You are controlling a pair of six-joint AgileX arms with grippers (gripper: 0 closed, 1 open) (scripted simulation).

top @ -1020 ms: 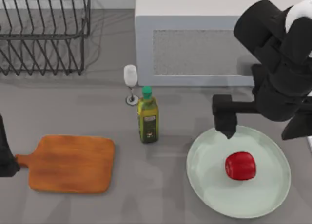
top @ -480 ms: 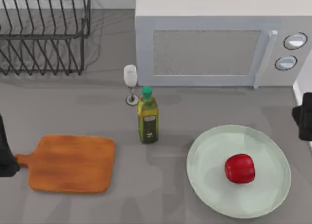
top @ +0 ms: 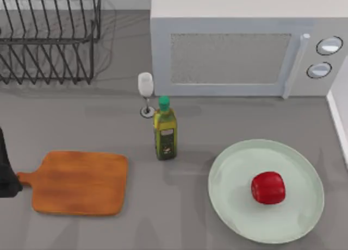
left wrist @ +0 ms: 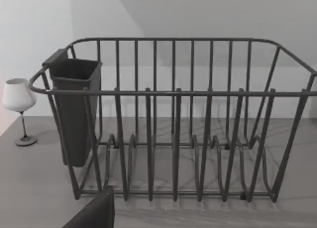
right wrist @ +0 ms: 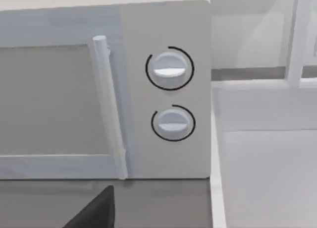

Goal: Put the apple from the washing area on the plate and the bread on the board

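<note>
The red apple point(top: 268, 187) lies on the pale green plate point(top: 234, 206), near the plate's middle, at the table's front right. The wooden board point(top: 81, 182) lies bare at the front left, its handle pointing left. My left arm point(top: 4, 174) is parked at the table's left edge, just beside that handle. A dark part of the left gripper point(left wrist: 94, 213) faces the dish rack point(left wrist: 173, 119). A dark part of the right gripper point(right wrist: 94, 210) faces the microwave point(right wrist: 104, 89). The bread is out of view.
An oil bottle point(top: 165, 129) and a wine glass point(top: 145, 92) stand between board and plate. The microwave point(top: 239, 49) fills the back right, and the wire dish rack point(top: 49, 38) the back left. A white ledge point(top: 340, 114) runs along the right edge.
My right arm has pulled back from above the plate to the right and left the top view. The apple stays on the plate. The left arm has not moved.
</note>
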